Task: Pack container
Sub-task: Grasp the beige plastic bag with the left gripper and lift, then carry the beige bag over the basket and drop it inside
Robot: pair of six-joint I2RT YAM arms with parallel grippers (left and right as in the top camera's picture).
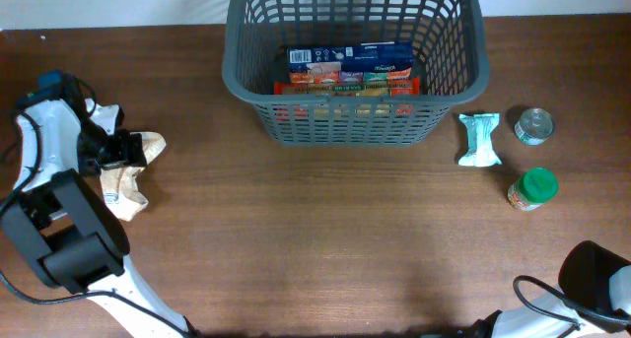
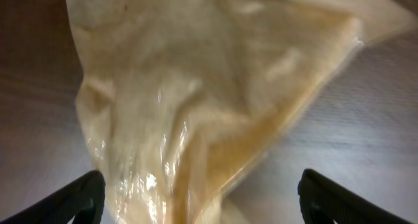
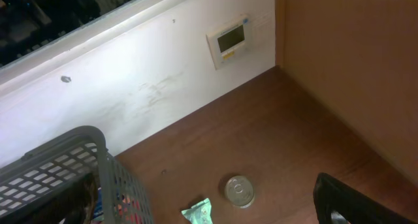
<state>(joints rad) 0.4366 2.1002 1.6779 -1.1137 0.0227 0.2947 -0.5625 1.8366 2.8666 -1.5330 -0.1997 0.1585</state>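
The container (image 1: pixel 355 121) is a large dark grey lattice basket at the back centre, with flat food boxes (image 1: pixel 347 70) inside; its corner shows in the right wrist view (image 3: pixel 72 165). My left gripper (image 1: pixel 126 151) is at the far left, open. Its fingers (image 2: pixel 202 201) straddle a crumpled tan plastic bag (image 2: pixel 196 93), also seen overhead (image 1: pixel 128 175). A mint green packet (image 1: pixel 480 141), a tin can (image 1: pixel 534 126) and a green-lidded jar (image 1: pixel 533 189) lie right of the basket. My right arm (image 1: pixel 596 284) is at the front right corner; both fingers show, set far out to the sides.
A white wall with a small display panel (image 3: pixel 230 40) runs behind the table. The can (image 3: pixel 239 191) and the packet (image 3: pixel 199 212) lie on the brown wood between the basket and the right edge.
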